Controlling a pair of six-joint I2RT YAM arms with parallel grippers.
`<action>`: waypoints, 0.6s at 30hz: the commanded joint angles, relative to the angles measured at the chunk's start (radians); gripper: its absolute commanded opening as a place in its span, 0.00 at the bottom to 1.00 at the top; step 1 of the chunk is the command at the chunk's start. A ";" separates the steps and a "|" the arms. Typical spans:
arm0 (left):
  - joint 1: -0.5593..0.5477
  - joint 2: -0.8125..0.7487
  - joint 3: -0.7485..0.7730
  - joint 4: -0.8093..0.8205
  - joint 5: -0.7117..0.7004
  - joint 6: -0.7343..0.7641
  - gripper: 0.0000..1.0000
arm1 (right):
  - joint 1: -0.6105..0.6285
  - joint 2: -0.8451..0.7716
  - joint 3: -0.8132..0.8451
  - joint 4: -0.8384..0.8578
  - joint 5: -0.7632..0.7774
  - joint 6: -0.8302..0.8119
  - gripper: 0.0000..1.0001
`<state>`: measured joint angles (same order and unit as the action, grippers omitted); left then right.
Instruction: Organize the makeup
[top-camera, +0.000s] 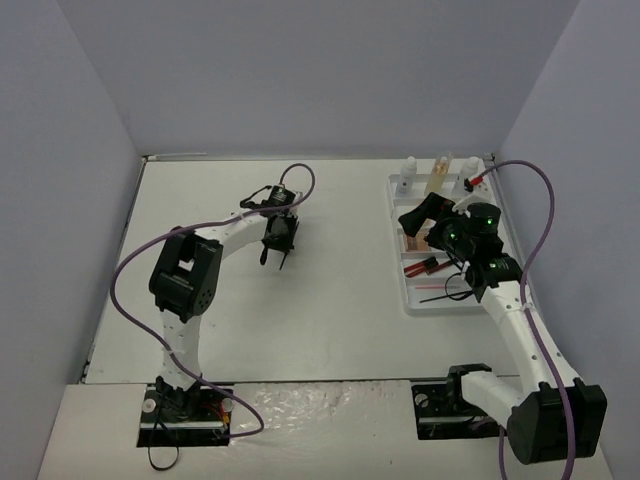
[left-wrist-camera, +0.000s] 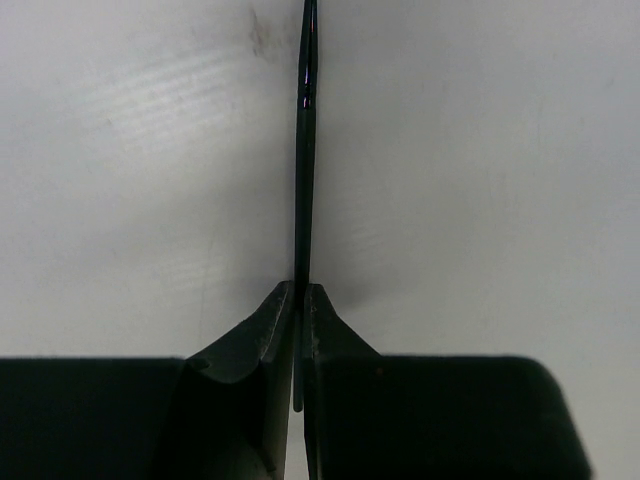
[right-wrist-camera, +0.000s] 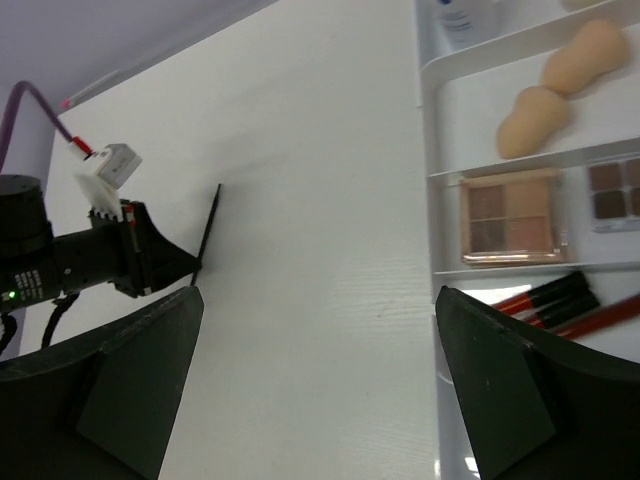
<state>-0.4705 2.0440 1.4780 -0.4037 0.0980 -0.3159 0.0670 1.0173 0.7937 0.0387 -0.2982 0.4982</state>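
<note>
Left gripper (left-wrist-camera: 300, 292) is clamped on a thin brush (left-wrist-camera: 305, 180) over the table (left-wrist-camera: 480, 150) — right gripper (right-wrist-camera: 318, 292) gapes wide, holding nothing, at the tray (right-wrist-camera: 428, 130) edge.

left tool (top-camera: 277, 255) low over table (top-camera: 340, 295) centre | right tool (top-camera: 422, 220) above tray (top-camera: 430, 306) | bottles (top-camera: 408, 176) at tray's far end

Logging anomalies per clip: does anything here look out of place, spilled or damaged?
A thin brush sits pinched in the left gripper over the table, well away from the tray. A faint dark smudge marks the table near its tip. No spill or damage shows.
</note>
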 joint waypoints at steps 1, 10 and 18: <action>-0.027 -0.179 -0.059 0.082 0.107 -0.015 0.00 | 0.090 0.068 0.037 0.203 -0.148 0.057 1.00; -0.092 -0.482 -0.228 0.338 0.273 -0.133 0.00 | 0.240 0.226 0.096 0.389 -0.189 0.159 0.95; -0.182 -0.559 -0.245 0.441 0.309 -0.194 0.00 | 0.322 0.315 0.152 0.467 -0.180 0.186 0.81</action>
<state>-0.6254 1.5262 1.2281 -0.0861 0.3618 -0.4550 0.3608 1.3119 0.8722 0.3656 -0.4626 0.6629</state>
